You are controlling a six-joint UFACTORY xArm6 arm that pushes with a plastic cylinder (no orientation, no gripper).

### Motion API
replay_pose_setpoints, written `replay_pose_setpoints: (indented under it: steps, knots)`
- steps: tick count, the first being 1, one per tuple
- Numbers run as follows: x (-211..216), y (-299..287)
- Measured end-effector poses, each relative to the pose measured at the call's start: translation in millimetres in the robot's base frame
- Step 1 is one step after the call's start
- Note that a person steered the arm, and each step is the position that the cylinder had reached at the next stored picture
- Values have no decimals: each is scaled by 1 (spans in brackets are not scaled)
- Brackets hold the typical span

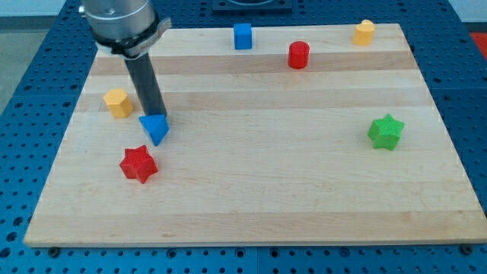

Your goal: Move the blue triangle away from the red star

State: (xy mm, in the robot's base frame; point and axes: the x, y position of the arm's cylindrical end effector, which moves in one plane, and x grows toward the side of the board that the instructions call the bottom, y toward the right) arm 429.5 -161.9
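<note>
The blue triangle [155,129] lies on the wooden board at the view's left. The red star [138,164] lies just below and left of it, a small gap apart. My dark rod comes down from the view's top left, and my tip [157,116] sits at the triangle's upper edge, touching it or nearly so.
A yellow block [117,102] lies left of the rod. A blue cube [243,36], a red cylinder [298,55] and a yellow block [364,32] lie along the view's top. A green star [386,132] lies at the right. The board's edge [243,242] runs along the bottom.
</note>
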Motion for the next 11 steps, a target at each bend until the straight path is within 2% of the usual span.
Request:
replay_pose_setpoints:
  steps: [2, 3, 4, 5, 7, 9, 11]
  knots:
    - [37, -27]
    - [39, -55]
    - [40, -57]
    - [41, -35]
    - [70, -34]
    - [58, -21]
    - [58, 29]
